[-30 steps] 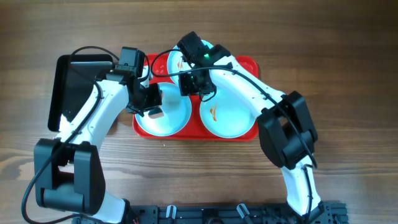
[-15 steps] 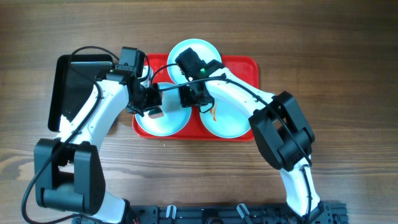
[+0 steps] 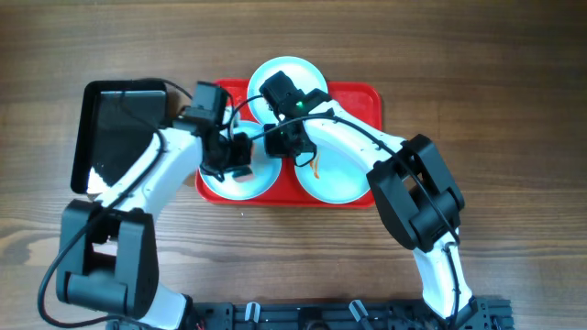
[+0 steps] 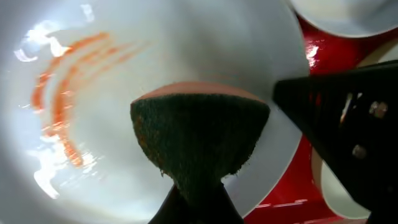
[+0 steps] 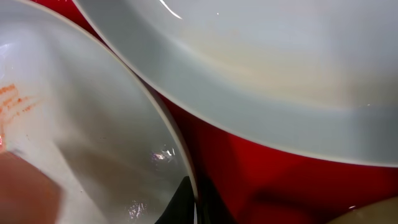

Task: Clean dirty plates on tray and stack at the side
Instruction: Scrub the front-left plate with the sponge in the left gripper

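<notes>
Sitting on the wood table [image 3: 514, 73], red tray [image 3: 367, 96] carries all three: back plate [image 3: 292, 71] sticking out past the far rim, front-left plate [image 3: 261, 179] and front-right plate [image 3: 339, 174] side by side. Black tray [image 3: 115, 128] lies just left of it. Left gripper [image 3: 237, 158] is over the front-left plate, jaws clamped on a dark green sponge [image 4: 199, 137] with a pink back, its face low over the plate; contact unclear. Right gripper [image 5: 194, 202] is at that same plate's rim, fingers nearly closed, pinching the edge. Orange smears [image 4: 59, 106] streak that plate beside the sponge; a smaller orange mark [image 3: 314, 167] sits on the front-right plate.
</notes>
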